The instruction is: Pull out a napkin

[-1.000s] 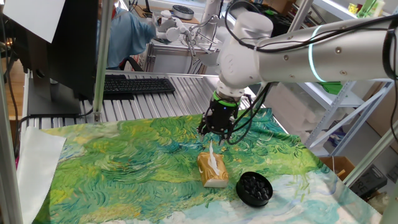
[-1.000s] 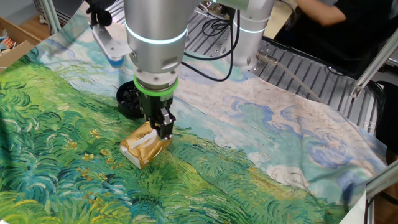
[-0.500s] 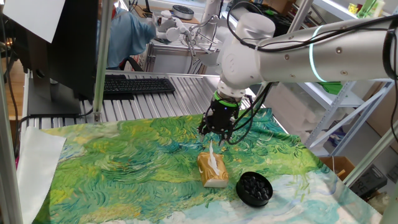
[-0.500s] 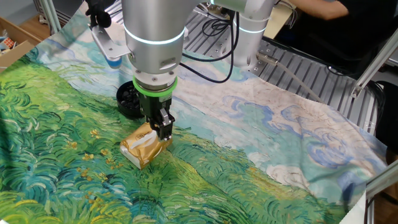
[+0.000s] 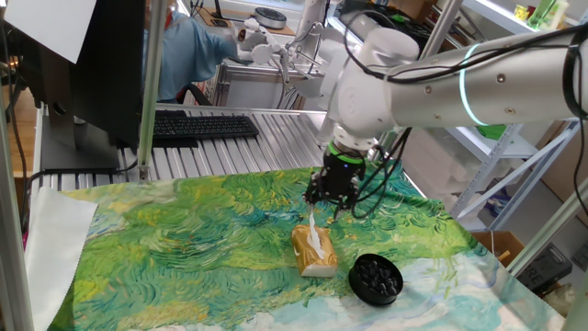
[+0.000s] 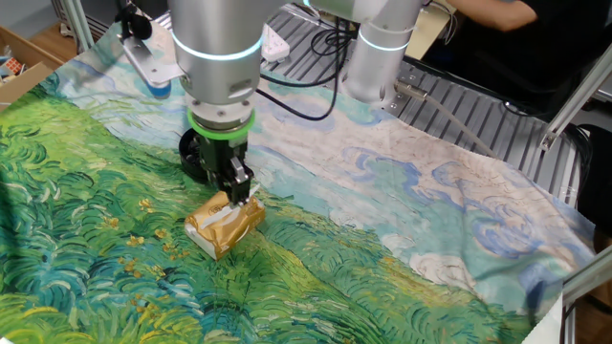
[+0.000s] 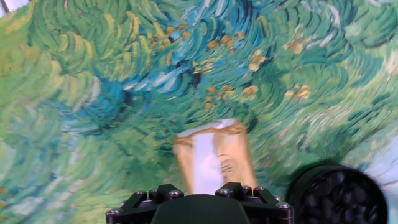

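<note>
- A painted green cloth point(image 5: 184, 239) is being used as the table cover, spread across the frame.
- The tan tissue pack point(image 5: 313, 250) is being left flat at lower centre, slot upward.
- The napkin point(image 5: 312, 228) is being presented upright from it.
- The gripper point(image 5: 329, 198) is being held over the tip; it is about half open.

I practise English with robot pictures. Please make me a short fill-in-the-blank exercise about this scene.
1. The napkin sticks up out of the tan tissue ____.
2. The gripper is right ____ the napkin's pointed tip.
3. The round black object lies on the painted ____.

Missing words: pack; above; cloth
</note>
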